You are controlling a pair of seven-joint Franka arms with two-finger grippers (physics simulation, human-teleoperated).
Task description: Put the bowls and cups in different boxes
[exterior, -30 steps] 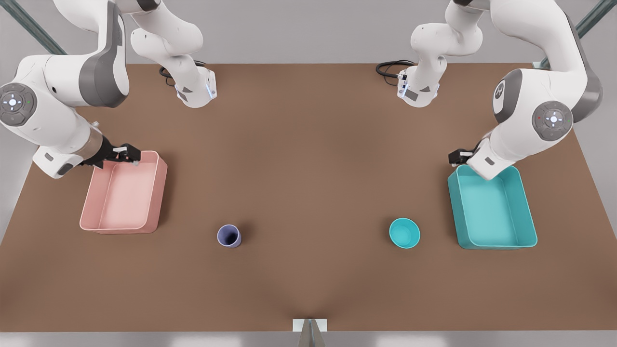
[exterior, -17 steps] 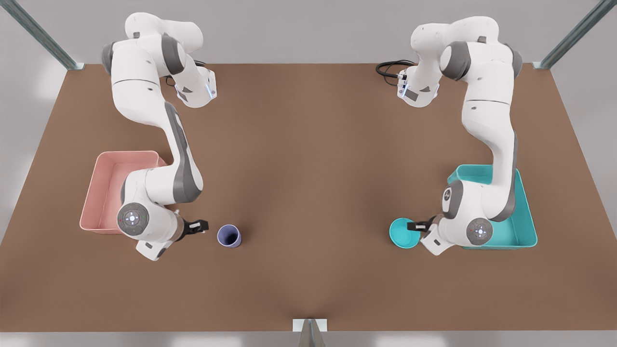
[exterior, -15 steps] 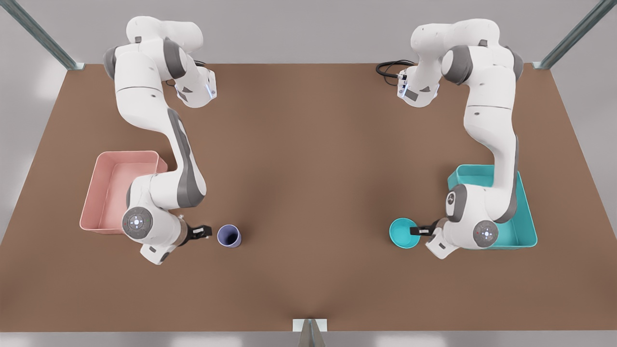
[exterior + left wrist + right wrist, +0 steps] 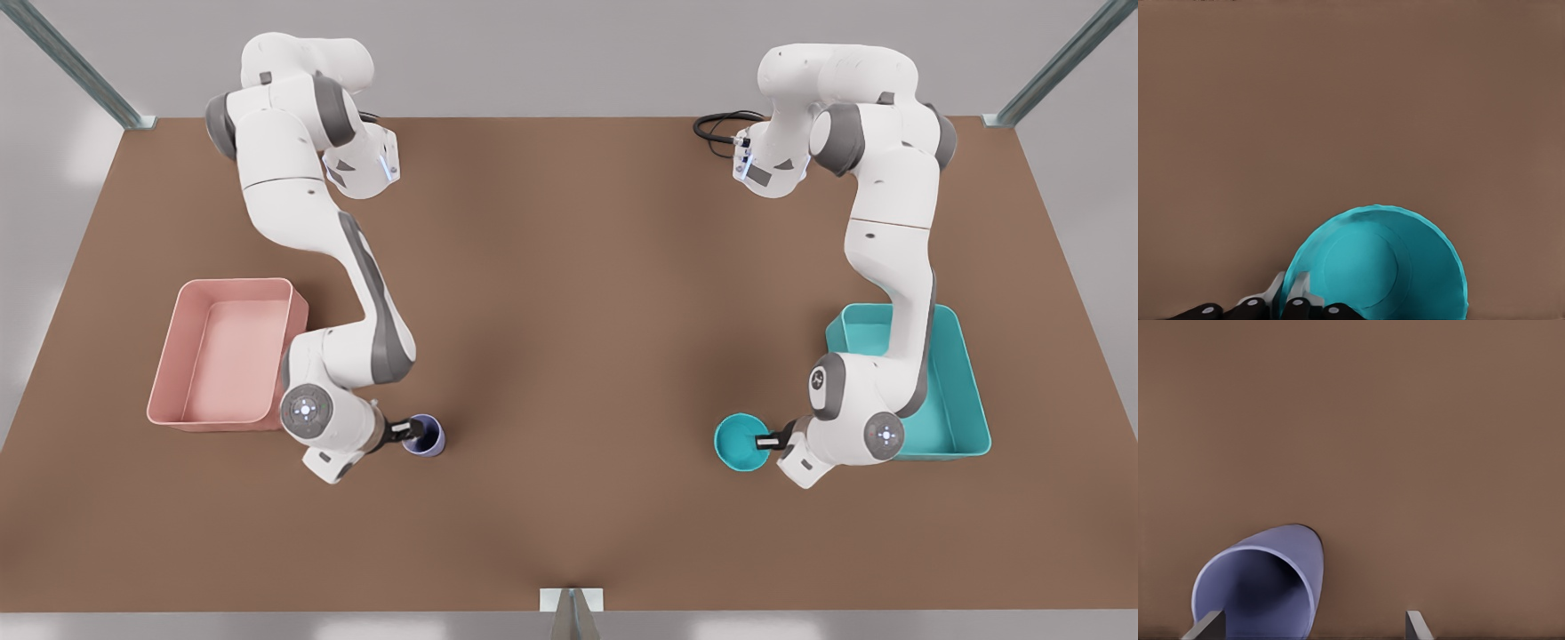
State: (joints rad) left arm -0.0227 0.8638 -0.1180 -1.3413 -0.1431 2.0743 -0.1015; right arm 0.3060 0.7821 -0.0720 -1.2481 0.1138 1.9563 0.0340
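Teal plastic meets steel at the table's [image 4: 569,533] 4 o'clock: the left gripper [image 4: 766,440] pinches the teal bowl's [image 4: 741,443] rim, fingers [image 4: 1293,293] clamped across it, with the teal box [image 4: 965,391] at its 3 o'clock. At 8 o'clock, the right gripper [image 4: 414,431] straddles the lavender cup's [image 4: 428,436] near wall, fingers [image 4: 1206,627] spread wide; its base is hidden. The pink box [image 4: 169,391] waits at 9 o'clock.
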